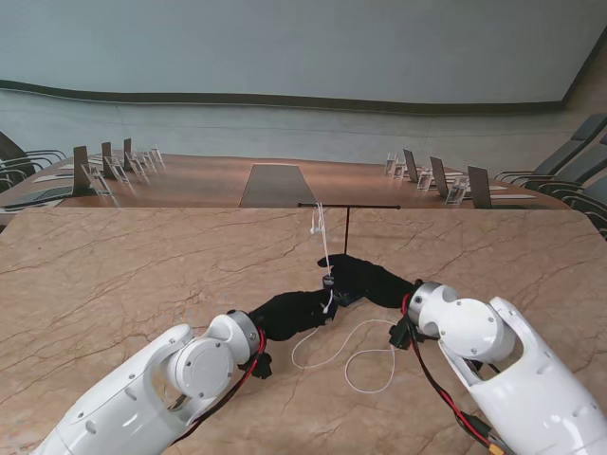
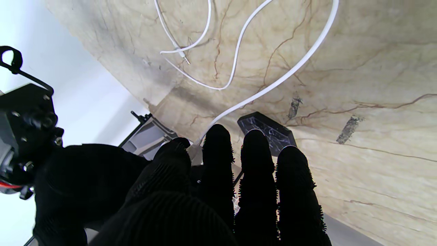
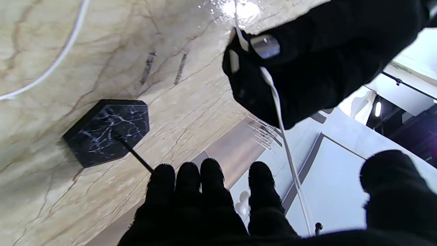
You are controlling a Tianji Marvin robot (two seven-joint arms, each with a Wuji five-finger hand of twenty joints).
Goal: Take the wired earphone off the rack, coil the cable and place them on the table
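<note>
— White cable (image 1: 327, 248) hangs from the crossbar of the rack (image 1: 346, 207), with the earbuds (image 1: 315, 227) dangling just under the bar. The rest lies in loose loops (image 1: 356, 355) on the marble surface (image 1: 114, 284), nearer to me, with the plug (image 2: 184, 59) at the end of one.

— Who has hold of it?

— The left robot hand (image 1: 294, 313) looks closed on the cable low down, beside the rack's black base (image 3: 107, 131); in the right wrist view the white line runs through its gloved fingers (image 3: 252, 85). The right robot hand (image 1: 375, 280) is just beside the rack's stem; its fingers (image 3: 191, 184) seem spread with nothing between them, so I read it as released.

— So the earphone is still on the rack.

— Yes, the lift-off isn't done. I'd judge the step in hand to be freeing the upper end.

— How should that go?

— Keep the left grip steady but don't pull down hard; the rack is thin and could tip. Better to bring the free right robot hand up to the bar and lift the cable over its end. Keep slack, so the loops on the surface don't drag or knot. Then wind around the fingers, starting from the held section.
</note>
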